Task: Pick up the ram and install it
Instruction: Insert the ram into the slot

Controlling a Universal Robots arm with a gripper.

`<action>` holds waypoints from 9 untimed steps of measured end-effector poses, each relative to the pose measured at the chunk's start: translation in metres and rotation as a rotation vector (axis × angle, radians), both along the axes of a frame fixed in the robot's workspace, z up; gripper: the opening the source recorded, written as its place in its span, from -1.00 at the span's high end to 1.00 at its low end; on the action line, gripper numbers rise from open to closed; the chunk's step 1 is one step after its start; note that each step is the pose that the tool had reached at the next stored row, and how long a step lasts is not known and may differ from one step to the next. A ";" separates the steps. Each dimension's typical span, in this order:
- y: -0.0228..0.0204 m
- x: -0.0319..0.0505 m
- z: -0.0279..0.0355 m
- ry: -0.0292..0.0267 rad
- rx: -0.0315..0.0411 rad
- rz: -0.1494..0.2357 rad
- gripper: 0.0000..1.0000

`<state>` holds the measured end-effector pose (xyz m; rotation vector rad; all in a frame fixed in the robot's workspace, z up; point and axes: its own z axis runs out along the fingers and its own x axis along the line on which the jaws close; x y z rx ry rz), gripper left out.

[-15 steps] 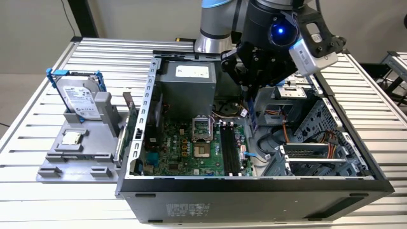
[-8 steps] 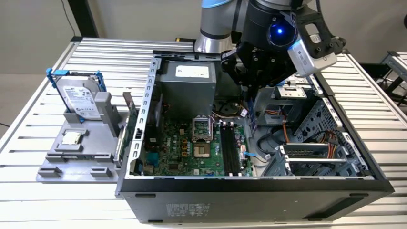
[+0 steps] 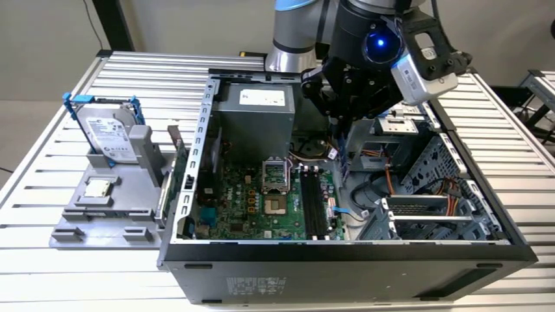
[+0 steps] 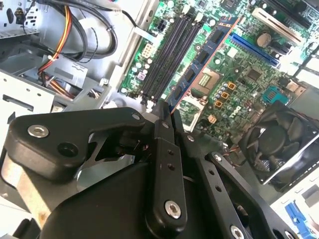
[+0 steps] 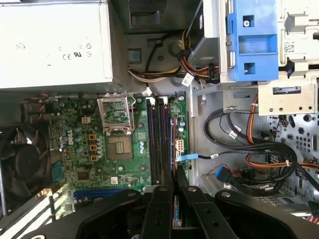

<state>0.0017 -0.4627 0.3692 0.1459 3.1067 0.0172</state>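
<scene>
a robotics lab or test workshop: an open pc case (image 3: 347,253) lies on a slatted aluminium worktop (image 3: 52,273) at the frame's centre, a grey fixture (image 3: 104,208) at left holds a hard drive (image 3: 108,133), and a robot arm (image 3: 299,29) reaches in from the top.

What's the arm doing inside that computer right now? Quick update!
End effector shut on the ram, above the open case. Ram hangs over the black slots. Nothing blocking.
</scene>
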 end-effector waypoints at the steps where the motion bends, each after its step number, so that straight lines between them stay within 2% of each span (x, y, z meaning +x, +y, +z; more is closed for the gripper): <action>1: 0.0000 0.0000 -0.0002 0.0000 0.0001 -0.013 1.00; 4: 0.0000 0.0000 -0.0006 0.0000 0.0000 -0.055 1.00; 6: 0.0000 0.0002 -0.0011 0.0000 0.0001 -0.055 1.00; 9: 0.0000 0.0018 -0.0026 -0.0001 0.0001 -0.024 1.00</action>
